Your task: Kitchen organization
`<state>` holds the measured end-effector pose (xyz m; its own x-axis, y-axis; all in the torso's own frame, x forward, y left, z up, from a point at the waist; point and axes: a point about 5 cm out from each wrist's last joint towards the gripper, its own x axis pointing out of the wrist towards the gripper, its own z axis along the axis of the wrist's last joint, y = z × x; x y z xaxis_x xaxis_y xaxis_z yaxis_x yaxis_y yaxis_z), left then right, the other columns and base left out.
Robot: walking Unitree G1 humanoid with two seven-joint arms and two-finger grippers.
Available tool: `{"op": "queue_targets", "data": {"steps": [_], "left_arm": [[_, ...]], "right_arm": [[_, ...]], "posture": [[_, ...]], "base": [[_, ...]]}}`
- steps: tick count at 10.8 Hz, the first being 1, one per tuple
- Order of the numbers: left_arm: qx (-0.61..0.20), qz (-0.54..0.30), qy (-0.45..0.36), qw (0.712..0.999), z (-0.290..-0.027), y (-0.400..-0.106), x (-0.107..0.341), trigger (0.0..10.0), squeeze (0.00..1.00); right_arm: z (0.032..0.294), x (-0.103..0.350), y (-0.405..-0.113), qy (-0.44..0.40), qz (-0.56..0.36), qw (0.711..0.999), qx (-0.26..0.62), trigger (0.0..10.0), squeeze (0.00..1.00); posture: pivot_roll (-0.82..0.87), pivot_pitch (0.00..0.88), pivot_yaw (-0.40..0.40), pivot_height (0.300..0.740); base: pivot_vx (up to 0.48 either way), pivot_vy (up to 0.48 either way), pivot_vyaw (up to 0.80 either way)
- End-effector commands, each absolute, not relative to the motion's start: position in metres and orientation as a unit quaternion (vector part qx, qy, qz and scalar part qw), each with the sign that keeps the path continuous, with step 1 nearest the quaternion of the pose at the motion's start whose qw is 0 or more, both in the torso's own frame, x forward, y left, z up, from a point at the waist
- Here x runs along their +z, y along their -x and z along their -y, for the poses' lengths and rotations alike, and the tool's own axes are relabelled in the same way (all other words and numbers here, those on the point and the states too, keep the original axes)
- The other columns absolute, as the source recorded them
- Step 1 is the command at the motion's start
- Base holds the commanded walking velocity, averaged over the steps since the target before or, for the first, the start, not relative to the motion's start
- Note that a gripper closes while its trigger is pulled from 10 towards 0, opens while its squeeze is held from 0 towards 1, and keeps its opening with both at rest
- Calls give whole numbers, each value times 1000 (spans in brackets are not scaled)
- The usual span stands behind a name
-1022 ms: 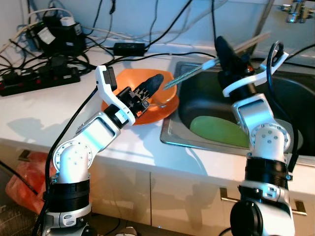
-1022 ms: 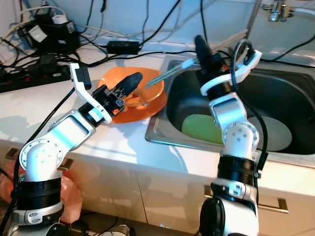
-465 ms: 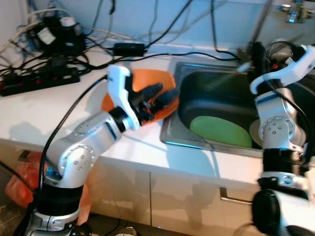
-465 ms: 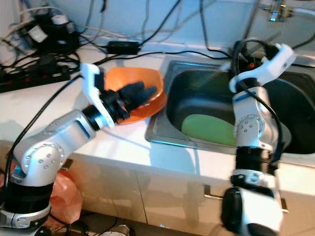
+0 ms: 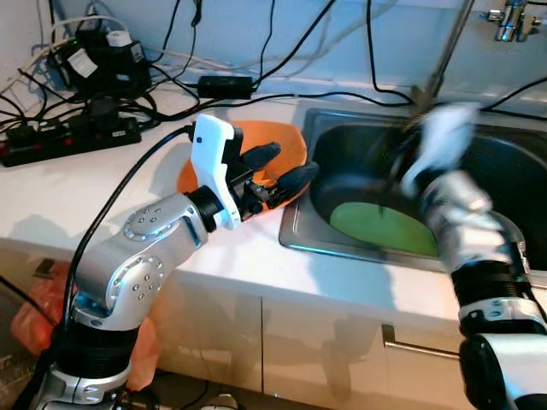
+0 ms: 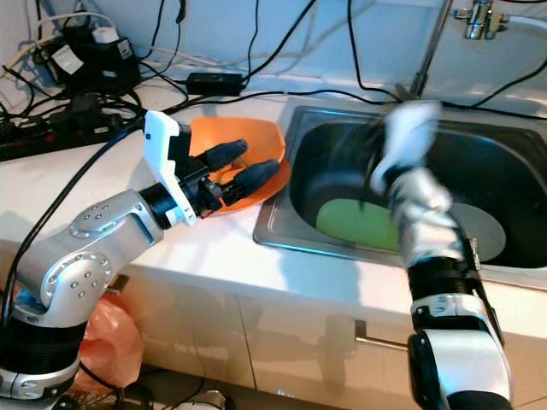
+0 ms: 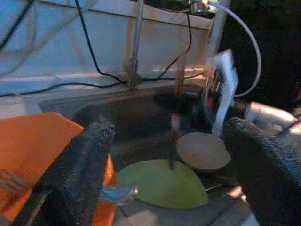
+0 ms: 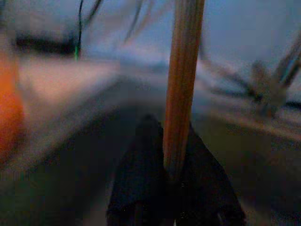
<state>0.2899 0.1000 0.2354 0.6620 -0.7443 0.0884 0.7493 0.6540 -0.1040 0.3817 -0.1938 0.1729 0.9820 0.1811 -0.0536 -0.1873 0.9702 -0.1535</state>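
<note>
Left gripper (image 5: 282,166), fingers spread, hovers over the orange plate (image 5: 291,141) at centre; blurred right gripper (image 8: 171,188) clamps chopsticks (image 8: 183,84) above the sink (image 5: 342,145).

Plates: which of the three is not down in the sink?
The orange plate. It sits on the white counter beside the sink, at the left end effector. The green plate and grey plate lie inside the sink.

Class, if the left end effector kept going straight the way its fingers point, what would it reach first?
Probably the right arm over the steel sink; the open left end effector points over the sink's rim towards it, though depth is uncertain.
</note>
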Motion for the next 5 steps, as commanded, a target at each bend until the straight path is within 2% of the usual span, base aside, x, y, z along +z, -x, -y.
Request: {"op": "queue_targets", "data": {"steps": [1,2,3,5], "left_arm": [[-409,28,55,910,-101,-290,238,10000,1000],[-384,38,34,922,-109,-296,241,10000,1000],[-376,37,34,925,-112,-297,240,10000,1000],[-361,33,26,932,-118,-299,238,10000,1000]], "right_arm": [[197,165,-381,123,-47,986,102,10000,0],[199,164,-385,121,-66,984,116,10000,176],[198,166,-386,122,-64,983,122,10000,1000],[192,174,-389,120,-51,981,145,10000,1000]], "posture": [[211,3,26,740],[212,2,24,740],[214,6,26,740],[214,15,32,740]], "base": [[0,0,0],[0,0,0],[0,0,0],[0,0,0]]}}
